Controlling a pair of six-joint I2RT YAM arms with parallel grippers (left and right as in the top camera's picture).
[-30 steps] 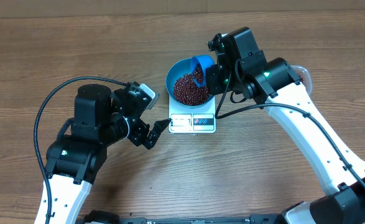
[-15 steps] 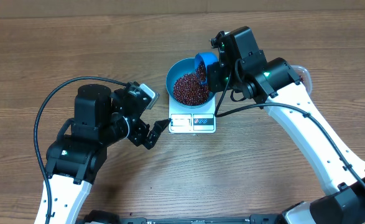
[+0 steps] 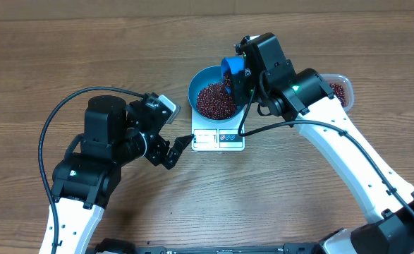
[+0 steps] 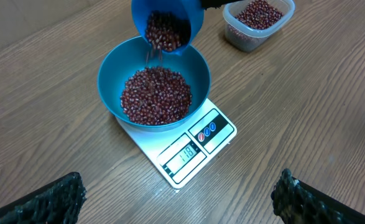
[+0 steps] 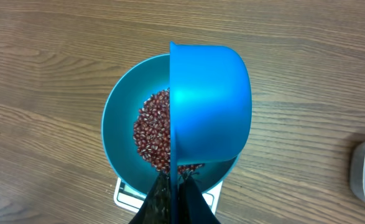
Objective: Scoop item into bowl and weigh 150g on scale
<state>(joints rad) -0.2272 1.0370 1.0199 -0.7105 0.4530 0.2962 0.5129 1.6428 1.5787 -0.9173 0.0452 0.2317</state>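
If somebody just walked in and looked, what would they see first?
A small blue scoop tipped over the bright blue bowl, pouring dark red beans onto the heap inside. The right gripper holds the scoop, and the bowl sits on a white scale in the middle of the wooden table. A clear tub with more beans stands just beyond.

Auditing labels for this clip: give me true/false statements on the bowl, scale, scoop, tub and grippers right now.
1. The blue bowl sits on the scale. True.
2. The scoop is tipped above the bowl, beans at its lip. True.
3. The left gripper holds the scoop. False: the right gripper does; the left gripper is open, empty.
4. The clear tub is empty. False: it holds beans.
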